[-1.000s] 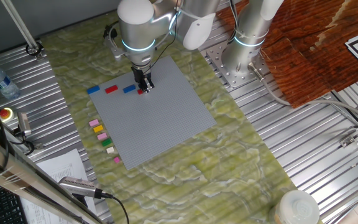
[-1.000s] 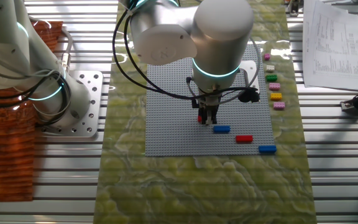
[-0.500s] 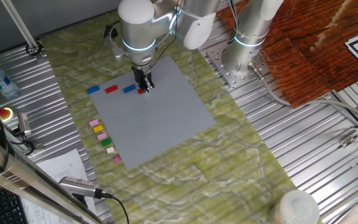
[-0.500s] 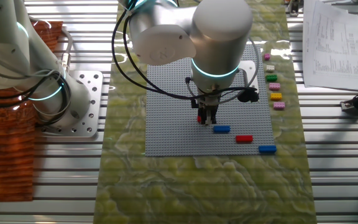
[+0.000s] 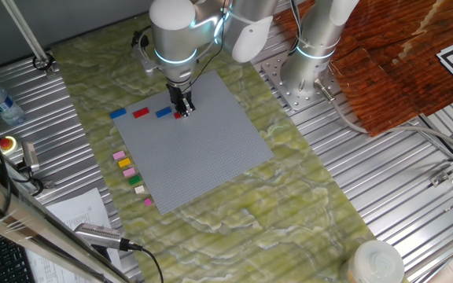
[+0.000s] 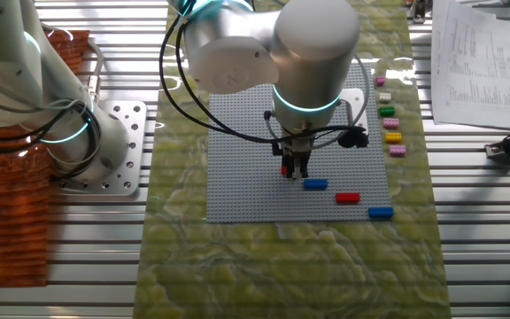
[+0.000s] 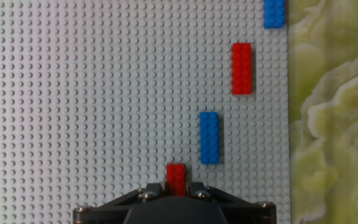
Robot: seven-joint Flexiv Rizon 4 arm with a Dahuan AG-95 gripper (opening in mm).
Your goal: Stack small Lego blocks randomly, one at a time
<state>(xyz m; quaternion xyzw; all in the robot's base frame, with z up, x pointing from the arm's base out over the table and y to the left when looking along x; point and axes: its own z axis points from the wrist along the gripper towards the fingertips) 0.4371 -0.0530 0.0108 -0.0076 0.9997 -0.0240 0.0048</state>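
— Where's the red brick (image 7: 176, 176)?
— On the grey baseplate (image 7: 92, 99), just beside a blue brick (image 7: 209, 137) — the gripper (image 7: 175, 189) sits narrow, pinching its near end.

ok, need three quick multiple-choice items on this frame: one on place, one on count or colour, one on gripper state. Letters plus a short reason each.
1. Where does the nearest blue brick lie in the hand view, relative to the red brick at the gripper?
A. up and to the right
B. to the left
C. stacked on it

2. How many loose bricks lie in the row beside the baseplate?
A. two
B. six
C. ten

3. The gripper is:
A. wide open above the mat
B. shut on the red brick
C. out of view

Key: 1 A, it sits up and right of the red one. 2 B, six small bricks line the baseplate's edge. 3 B, the fingers close on the red brick.
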